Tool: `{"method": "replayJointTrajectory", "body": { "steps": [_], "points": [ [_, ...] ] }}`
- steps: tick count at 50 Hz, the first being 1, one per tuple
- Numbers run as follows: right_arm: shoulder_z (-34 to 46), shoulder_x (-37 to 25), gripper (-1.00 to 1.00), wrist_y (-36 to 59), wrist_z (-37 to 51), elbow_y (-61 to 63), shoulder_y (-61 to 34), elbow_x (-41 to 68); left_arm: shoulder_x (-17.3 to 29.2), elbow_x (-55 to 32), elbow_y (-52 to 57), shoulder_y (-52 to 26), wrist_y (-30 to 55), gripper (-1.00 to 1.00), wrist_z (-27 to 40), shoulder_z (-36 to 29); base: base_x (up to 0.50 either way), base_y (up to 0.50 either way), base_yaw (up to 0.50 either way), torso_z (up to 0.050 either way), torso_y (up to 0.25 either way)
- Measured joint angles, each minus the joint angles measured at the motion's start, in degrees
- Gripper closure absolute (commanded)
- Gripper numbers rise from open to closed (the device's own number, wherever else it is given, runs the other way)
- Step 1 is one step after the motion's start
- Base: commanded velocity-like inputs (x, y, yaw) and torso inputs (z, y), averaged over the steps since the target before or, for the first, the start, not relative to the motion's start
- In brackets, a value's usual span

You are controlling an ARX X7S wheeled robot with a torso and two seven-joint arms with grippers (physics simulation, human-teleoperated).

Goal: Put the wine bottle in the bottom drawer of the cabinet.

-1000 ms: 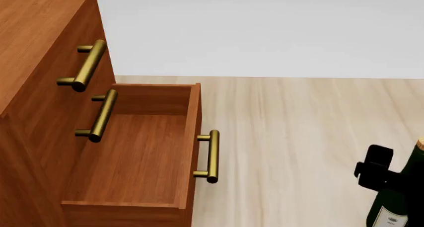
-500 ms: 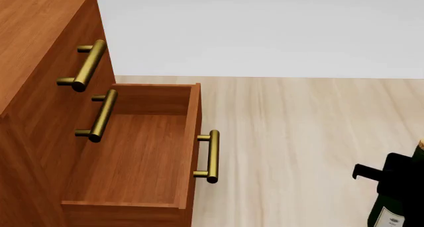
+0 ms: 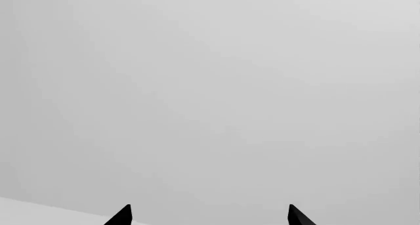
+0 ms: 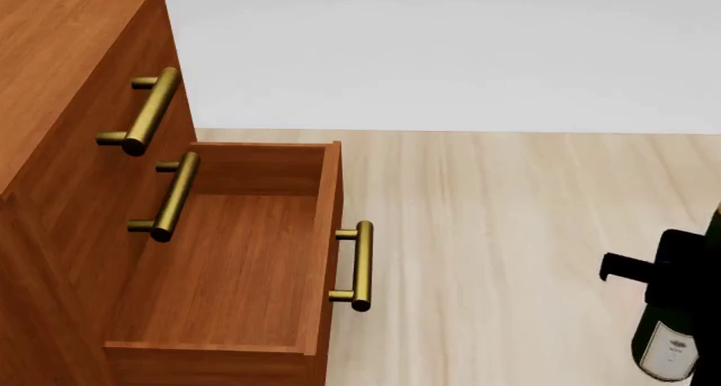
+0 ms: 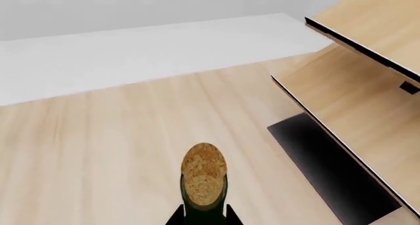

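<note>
The tall dark green glass wine bottle (image 4: 676, 318) with its tan cork hangs at the head view's right edge, clenched at the neck by the black right gripper (image 5: 204, 216); the reddish-brown wooden bottom drawer (image 4: 225, 268) of the three-drawer cabinet (image 4: 56, 107) stands open and well apart; carry the bottle over the drawer's front wall and brass bar handle (image 4: 358, 266) before lowering; the left gripper (image 3: 206, 216) idles, jaws spread on nothing.

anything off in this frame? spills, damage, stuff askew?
Nothing stands out. The bottom drawer is pulled open and bare inside, the wine bottle sits intact in the right gripper, cork on, no spill visible.
</note>
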State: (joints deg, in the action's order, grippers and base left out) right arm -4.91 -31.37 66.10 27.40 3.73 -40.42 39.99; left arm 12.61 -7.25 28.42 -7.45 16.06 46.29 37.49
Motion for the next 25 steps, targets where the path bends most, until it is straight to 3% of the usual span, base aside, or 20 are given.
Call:
{"method": "replayJointTrajectory", "body": {
  "steps": [25],
  "points": [
    [0.38, 0.07, 1.00, 18.96, 7.87, 16.41, -17.37, 11.11, 0.35, -0.44, -0.14, 0.21, -0.16, -1.00, 0.07, -0.34, 0.00, 0.00, 0.00, 0.000, 0.001]
  ]
}}
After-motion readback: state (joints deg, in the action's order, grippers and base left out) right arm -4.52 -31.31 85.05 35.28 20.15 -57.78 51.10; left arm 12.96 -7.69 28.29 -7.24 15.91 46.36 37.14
